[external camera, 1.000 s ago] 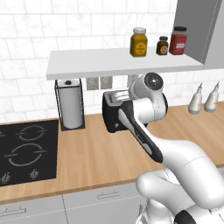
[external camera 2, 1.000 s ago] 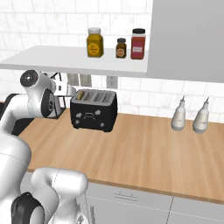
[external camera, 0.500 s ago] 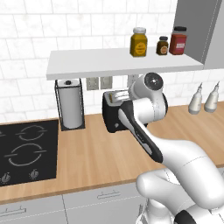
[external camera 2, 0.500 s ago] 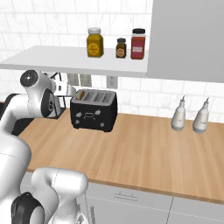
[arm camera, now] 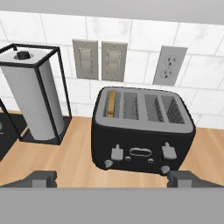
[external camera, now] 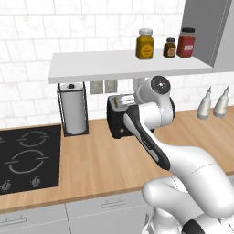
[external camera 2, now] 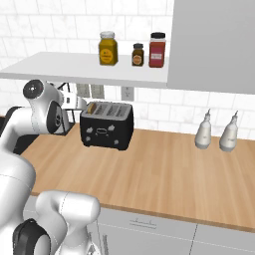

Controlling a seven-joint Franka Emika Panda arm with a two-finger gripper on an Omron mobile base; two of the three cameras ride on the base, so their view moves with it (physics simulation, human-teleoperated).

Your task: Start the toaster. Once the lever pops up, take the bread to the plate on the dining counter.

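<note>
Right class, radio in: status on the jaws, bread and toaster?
Gripper open, short of the toaster, touching nothing. Bread sits in the slot nearest the paper towel roll. Left lever pressed, right lever unpressed, approach clear.

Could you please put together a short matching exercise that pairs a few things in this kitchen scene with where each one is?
Things:
1. bread
2. paper towel roll
3. yellow jar
4. two white bottles

Places:
A. on the white shelf above the counter
B. in the leftmost slot of the toaster
C. on the counter to the right of the toaster, near the wall
D. inside a black wire holder, left of the toaster

Pairs: 1-B, 2-D, 3-A, 4-C
</note>
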